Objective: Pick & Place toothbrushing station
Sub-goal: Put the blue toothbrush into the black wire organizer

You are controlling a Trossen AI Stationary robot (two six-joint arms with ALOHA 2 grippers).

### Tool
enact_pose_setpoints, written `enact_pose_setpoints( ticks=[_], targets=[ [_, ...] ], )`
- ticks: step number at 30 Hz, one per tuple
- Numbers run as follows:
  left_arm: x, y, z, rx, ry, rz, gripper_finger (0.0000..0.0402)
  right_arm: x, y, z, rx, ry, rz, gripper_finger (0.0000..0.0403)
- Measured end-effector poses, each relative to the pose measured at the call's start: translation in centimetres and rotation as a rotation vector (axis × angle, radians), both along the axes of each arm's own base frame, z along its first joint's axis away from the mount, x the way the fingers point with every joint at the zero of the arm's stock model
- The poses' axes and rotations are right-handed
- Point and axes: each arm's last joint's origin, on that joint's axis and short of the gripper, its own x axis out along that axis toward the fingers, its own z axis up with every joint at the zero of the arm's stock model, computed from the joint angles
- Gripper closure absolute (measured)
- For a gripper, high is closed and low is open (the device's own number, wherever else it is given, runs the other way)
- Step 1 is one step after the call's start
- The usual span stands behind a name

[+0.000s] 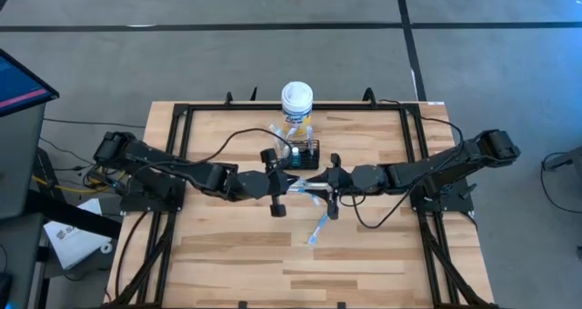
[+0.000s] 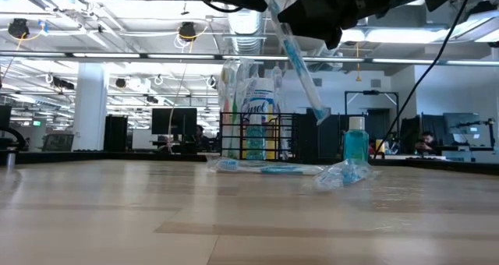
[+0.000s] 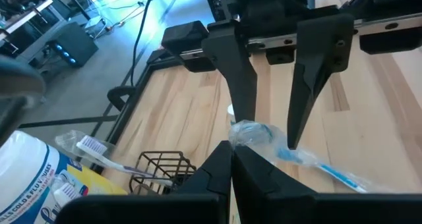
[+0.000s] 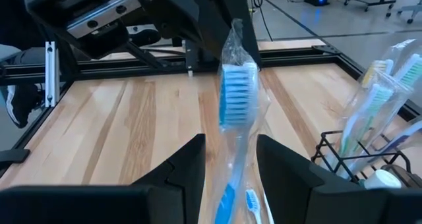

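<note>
— Toothbrushing station (image 1: 306, 154) location? — Mid-table, just in front of the yellow canister (image 1: 297, 104), toothbrushes standing in it; the right gripper (image 4: 229, 159) is part open around a wrapped blue toothbrush (image 4: 236, 99) off the table; the left gripper (image 3: 231, 159) faces it, fingers pressed together, holding the toothbrush.
</note>
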Motion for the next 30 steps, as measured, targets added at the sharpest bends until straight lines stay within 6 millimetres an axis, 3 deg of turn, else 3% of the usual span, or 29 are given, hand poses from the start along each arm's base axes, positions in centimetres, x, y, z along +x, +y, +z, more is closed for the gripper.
enact_pose_setpoints(
  ticks=[16, 20, 26, 30],
  targets=[
    [0.15, -0.15, 0.25, -0.030, -0.033, -0.021, 0.0401, 0.08, -0.14, 0.18, 0.005, -0.021, -0.007, 0.0282],
    [0.16, -0.15, 0.26, -0.030, -0.034, -0.022, 0.0401, 0.08, -0.14, 0.18, 0.005, -0.020, -0.007, 0.0309],
    [0.16, -0.16, 0.26, -0.030, -0.033, -0.026, 0.0401, 0.07, -0.14, 0.18, 0.001, -0.020, -0.006, 0.0390],
    [0.16, -0.16, 0.28, -0.030, -0.035, -0.026, 0.0397, 0.07, -0.13, 0.18, -0.001, -0.019, -0.005, 0.0392]
  ],
)
